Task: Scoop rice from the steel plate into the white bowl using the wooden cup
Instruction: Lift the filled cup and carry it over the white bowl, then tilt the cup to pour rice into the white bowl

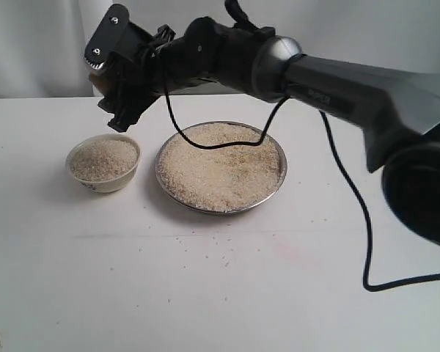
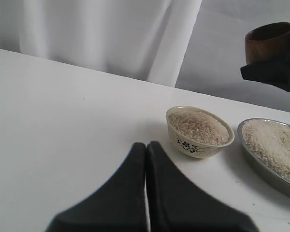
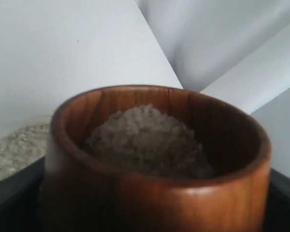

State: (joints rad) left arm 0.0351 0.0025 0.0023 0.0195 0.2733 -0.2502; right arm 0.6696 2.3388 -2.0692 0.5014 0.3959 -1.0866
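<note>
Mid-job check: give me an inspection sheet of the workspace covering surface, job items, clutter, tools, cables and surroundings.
Surface: white table, flat.
Job's things: steel plate covered with rice; white bowl beside it, apart from it, nearly full of rice; wooden cup upright in the air, holding a mound of rice.
Clutter: loose grains scattered on the table in front of the plate.
Grippers: right tool shut on the wooden cup, raised near the bowl; left tool shut, empty, away from the dishes.
Cables: black cable loops over the plate; contact with the rice cannot be told.
Surroundings: white curtain behind the table; nothing else seen.
</note>
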